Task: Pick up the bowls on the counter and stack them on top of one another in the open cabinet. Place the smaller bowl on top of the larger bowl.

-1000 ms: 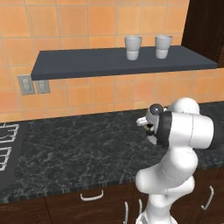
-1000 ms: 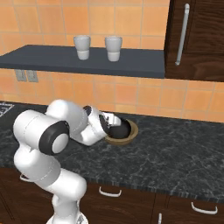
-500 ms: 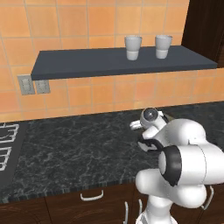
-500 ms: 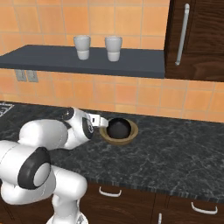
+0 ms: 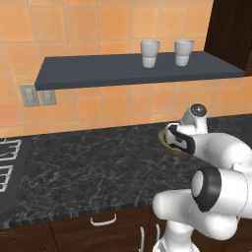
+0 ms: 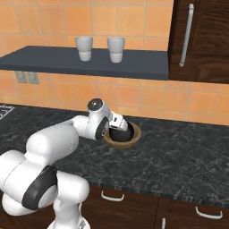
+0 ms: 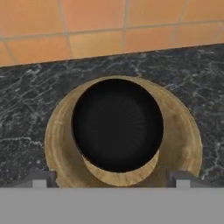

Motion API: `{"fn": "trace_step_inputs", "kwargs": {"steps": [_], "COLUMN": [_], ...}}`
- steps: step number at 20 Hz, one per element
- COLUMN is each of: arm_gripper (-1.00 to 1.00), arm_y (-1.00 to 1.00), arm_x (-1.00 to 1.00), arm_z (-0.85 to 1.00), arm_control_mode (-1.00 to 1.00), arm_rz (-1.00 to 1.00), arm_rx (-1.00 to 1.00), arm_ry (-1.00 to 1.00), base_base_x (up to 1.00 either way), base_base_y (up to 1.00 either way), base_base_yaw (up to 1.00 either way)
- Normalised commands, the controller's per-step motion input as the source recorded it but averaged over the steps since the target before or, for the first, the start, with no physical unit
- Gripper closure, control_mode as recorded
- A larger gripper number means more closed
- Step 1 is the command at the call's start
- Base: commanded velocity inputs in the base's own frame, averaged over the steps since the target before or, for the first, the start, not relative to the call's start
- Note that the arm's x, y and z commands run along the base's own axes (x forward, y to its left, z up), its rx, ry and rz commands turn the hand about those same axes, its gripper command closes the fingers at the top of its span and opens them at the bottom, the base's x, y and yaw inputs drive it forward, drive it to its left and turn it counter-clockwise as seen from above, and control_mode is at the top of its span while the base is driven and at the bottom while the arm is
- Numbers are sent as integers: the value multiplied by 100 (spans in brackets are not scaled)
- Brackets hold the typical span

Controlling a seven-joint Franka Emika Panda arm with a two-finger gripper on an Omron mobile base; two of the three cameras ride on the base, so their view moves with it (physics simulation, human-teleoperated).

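Tan wood showed at the centre of the hand view: the larger bowl point(image 7: 183, 140) sat on the counter point(image 7: 26, 100), and the smaller bowl point(image 7: 117, 124), glossy black, rested inside it, shifted toward the tiled wall. So the pair was already nested small-in-large, but on the stone and not on the shelf point(image 6: 134, 67), which ran across the upper half of the right base view with two cups point(image 6: 83, 48) on it. The gripper point(image 7: 113, 178) hung close over the near rim, its tips spread wide at the bottom corners of the hand view, straddling most of the wooden bowl and holding nothing. In the right base view the hand met the bowls at centre frame. That wide spread probably suited gripping a rim; lifting both bowls together looked risky, since the black one could slide.
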Motion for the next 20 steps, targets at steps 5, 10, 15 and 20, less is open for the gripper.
{"fn": "trace_step_inputs", "kwargs": {"steps": [5,10,15,20], "arm_gripper": [-100,-100,-100,-100], "arm_y": [-100,-59,-2,42], "arm_x": [0,0,0,2], "arm_z": [-5,-58,-69,-33], "arm_control_mode": [-100,-100,-100,-100], "arm_rz": [-15,-12,-12,-6], "arm_rx": [26,19,13,10], "arm_ry": [39,25,3,0], "base_base_x": [0,0,0,0], "base_base_y": [0,0,0,0], "base_base_yaw": [0,0,0,0]}}
